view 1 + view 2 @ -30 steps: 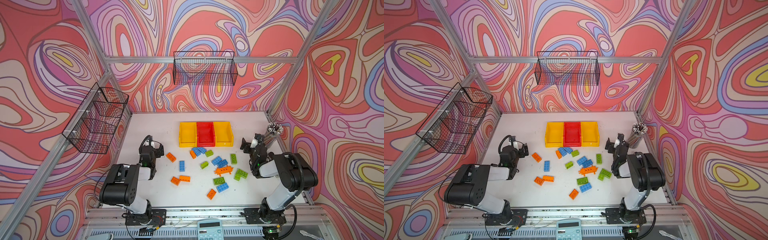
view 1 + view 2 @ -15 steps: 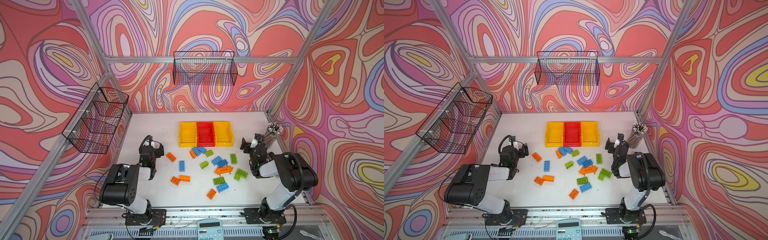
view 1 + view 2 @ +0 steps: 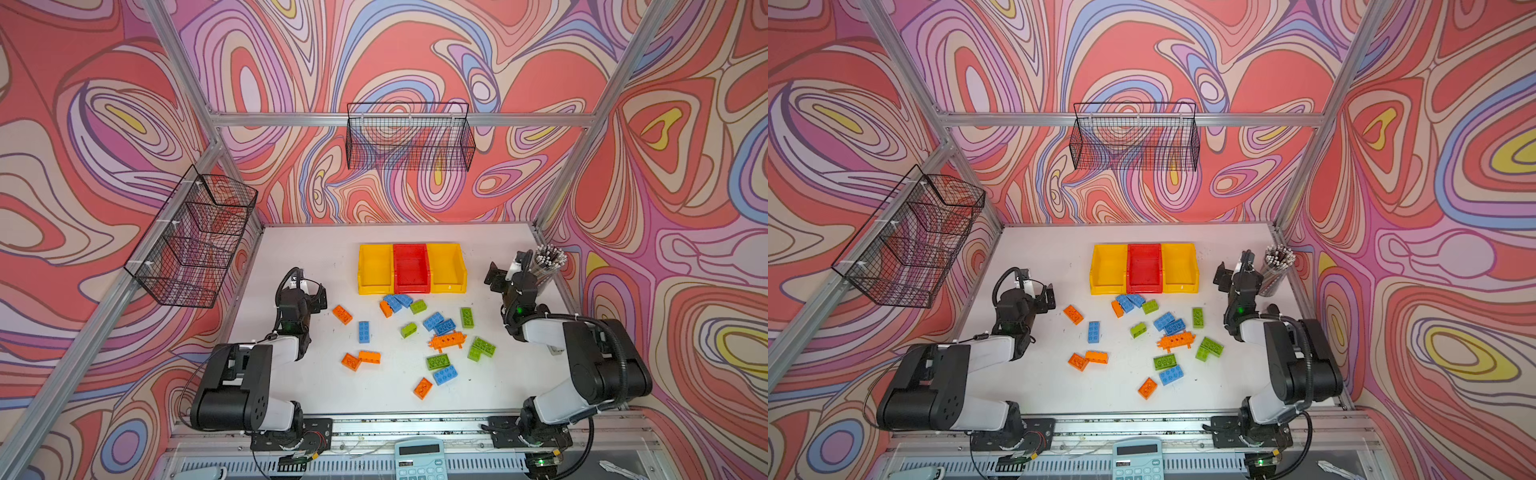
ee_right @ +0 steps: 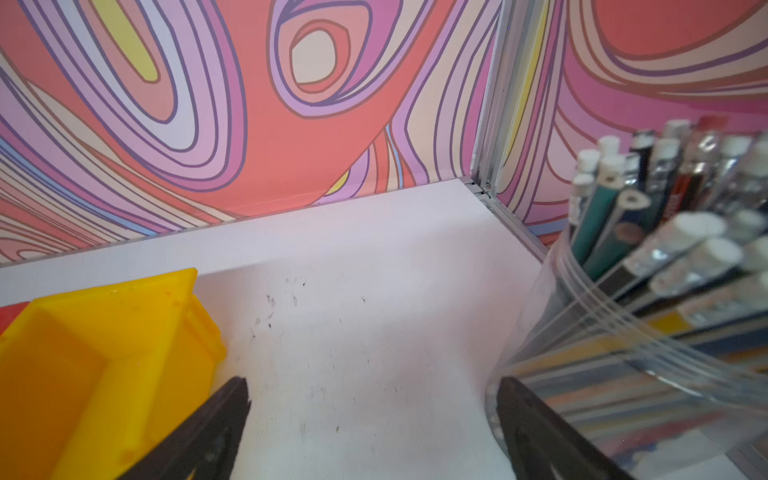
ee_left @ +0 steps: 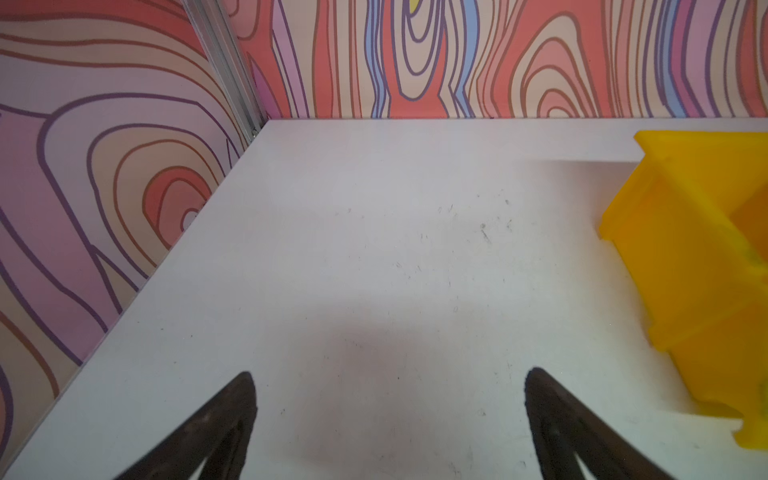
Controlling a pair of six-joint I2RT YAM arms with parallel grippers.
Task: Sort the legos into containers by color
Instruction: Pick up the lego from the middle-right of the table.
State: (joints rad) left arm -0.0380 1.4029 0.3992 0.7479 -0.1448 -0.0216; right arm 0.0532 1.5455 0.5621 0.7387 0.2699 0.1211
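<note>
Sorting has not begun, by the look of it. The three bins (image 3: 410, 287), yellow, red and yellow in a joined row toward the table's (image 3: 307, 386) far edge, are all empty. The legos (image 3: 364, 331) lie loose between the bins and the near edge, with orange, blue and green mixed together and a few just in front of the bins.

The left hand (image 5: 390, 374) is released and holds nothing, over bare table near the left edge. The right hand (image 4: 372, 380) is likewise spread wide and empty, near the right edge between a yellow bin and the pencil cup (image 4: 623, 332).

The step in hand is the first pick. It likely calls for a hand to swing inward over a brick lying clear of the others, such as the orange brick (image 3: 342, 314) nearest the left hand, straddle its narrow sides and clench. Nothing visible fixes which colour goes in which bin.

No writing is legible. The print on the pencils is blurred, and the calculator (image 3: 419, 459) past the near edge shows no readable label.
</note>
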